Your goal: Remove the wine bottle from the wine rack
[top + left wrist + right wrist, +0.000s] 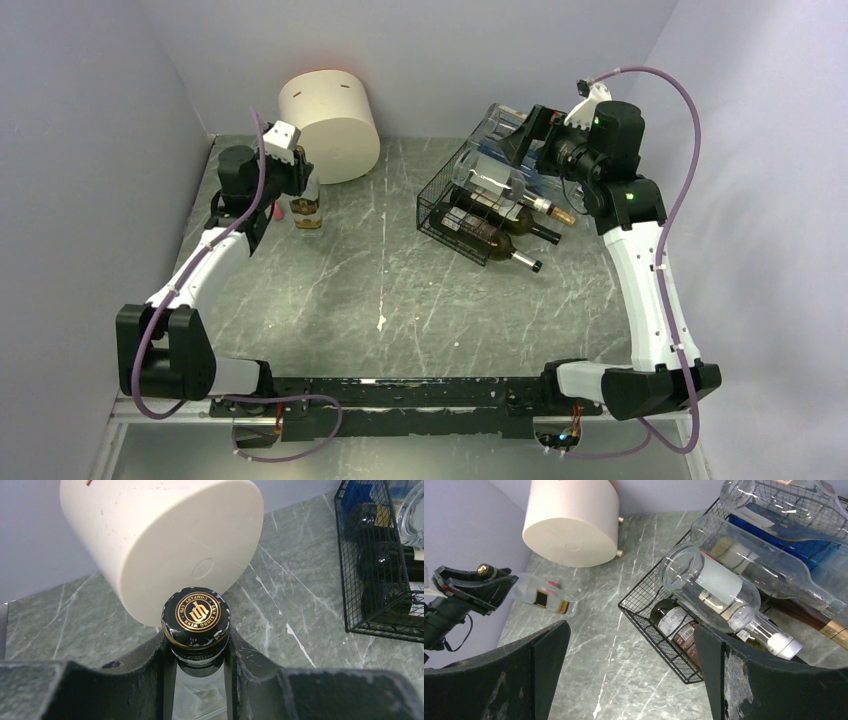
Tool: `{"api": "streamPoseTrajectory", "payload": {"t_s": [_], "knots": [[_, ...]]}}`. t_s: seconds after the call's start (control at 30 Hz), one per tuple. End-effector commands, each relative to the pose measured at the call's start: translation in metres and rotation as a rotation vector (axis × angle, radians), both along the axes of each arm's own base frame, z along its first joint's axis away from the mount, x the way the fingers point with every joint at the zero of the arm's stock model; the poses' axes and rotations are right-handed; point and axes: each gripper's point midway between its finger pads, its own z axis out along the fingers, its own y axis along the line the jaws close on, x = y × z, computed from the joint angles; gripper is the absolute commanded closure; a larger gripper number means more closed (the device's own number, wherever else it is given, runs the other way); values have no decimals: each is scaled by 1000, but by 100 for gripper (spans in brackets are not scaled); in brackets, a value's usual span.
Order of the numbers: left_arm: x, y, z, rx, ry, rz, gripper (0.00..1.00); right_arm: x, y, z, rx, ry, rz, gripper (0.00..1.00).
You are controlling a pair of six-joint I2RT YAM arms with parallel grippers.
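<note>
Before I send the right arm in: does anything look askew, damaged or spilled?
The wine rack sits skewed to the edges of the table, necks of the dark bottles poking past its edge. The cap of the wine bottle in the left gripper is scuffed and chipped. No spill shows.

Grey marbled worktop. Cream cylinder lying at back left. Just beside it, upright clear glass bottle with amber label, left gripper over its neck. Right of centre, black wire-mesh rack: clear bottles on top, dark bottles beneath, necks pointing near-right. Right gripper above rack's far end.
</note>
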Motion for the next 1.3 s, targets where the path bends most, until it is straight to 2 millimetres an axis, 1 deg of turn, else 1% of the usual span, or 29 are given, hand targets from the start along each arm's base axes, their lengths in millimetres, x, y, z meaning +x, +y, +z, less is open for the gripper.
{"api": "streamPoseTrajectory", "payload": {"t_s": [0.0,0.2,0.37,0.47,0.5,0.57,0.73,0.9,1.0,1.07,1.1,1.17,1.27], "knots": [[7,-2,63,-10,-218,-42,93,0,1,4,-7,-18,12,0],[10,-4,52,0,-215,-75,93,-1,0,5,-7,-25,10,0],[15,0,41,7,-190,-68,93,-2,1,1,-6,-13,12,0],[17,3,39,0,-185,-43,93,-2,1,0,-4,-11,13,0],[18,6,39,-6,-179,-28,91,-2,2,0,1,-12,15,0],[17,7,40,-8,-178,-22,83,-1,4,2,14,-18,24,0],[13,9,41,1,-196,-9,70,0,6,8,18,-31,31,0],[10,18,49,5,-202,39,44,0,5,3,13,-20,30,0],[3,23,59,1,-235,71,34,0,5,-4,8,4,29,0],[-1,27,67,-3,-265,95,29,-1,3,-7,-1,15,25,0],[-3,29,71,-4,-276,102,25,-1,2,-9,-7,19,22,0],[-7,28,79,-2,-289,99,13,-1,0,-12,-16,26,15,0],[-16,26,95,-6,-320,84,3,-1,-4,-18,-38,37,-6,0]]}}
